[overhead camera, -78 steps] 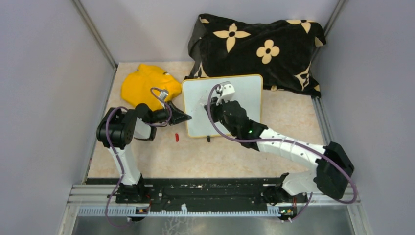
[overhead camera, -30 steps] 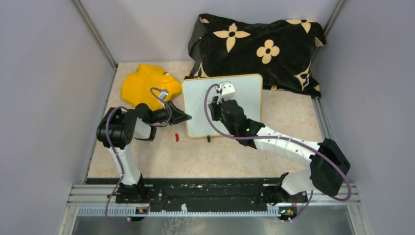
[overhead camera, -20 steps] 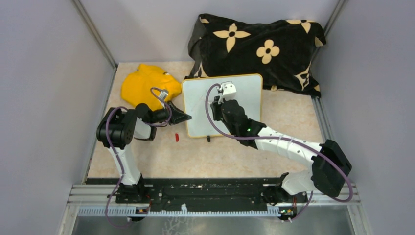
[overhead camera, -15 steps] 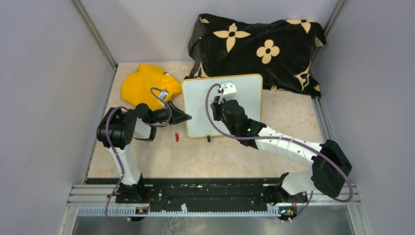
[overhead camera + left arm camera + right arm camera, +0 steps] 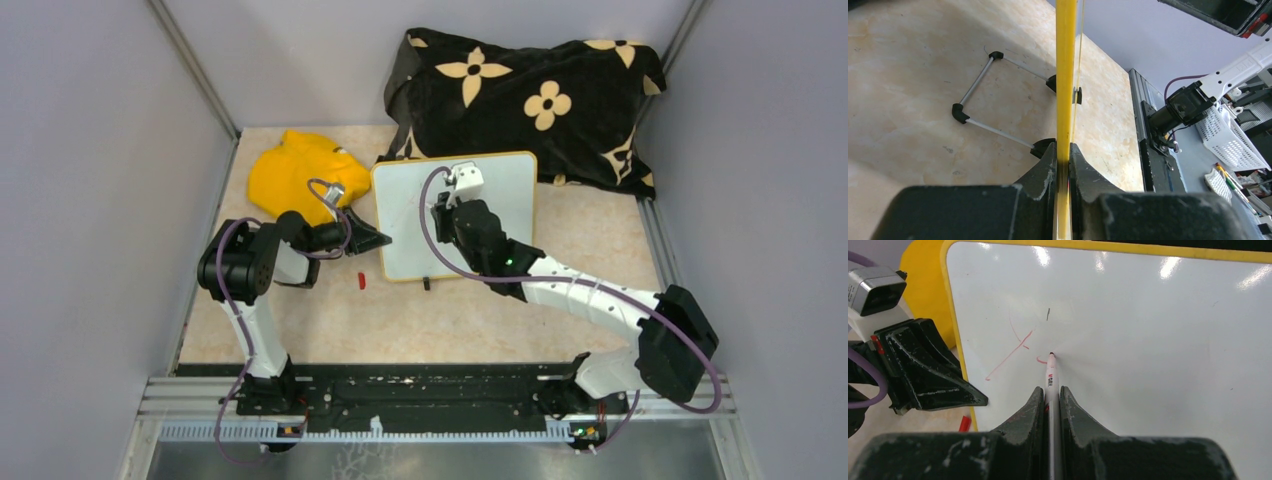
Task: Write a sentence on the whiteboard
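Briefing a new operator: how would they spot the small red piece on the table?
Find the whiteboard mid-table, its left edge pinched by the left gripper. Just off its near left corner lies the red piece, the tabletop's only loose red item; the neighbouring clip foot is black.

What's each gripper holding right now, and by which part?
Left gripper is shut on the whiteboard, its fingers clamping the yellow side rim. Right gripper is shut on the marker, gripping its barrel just behind the tip.
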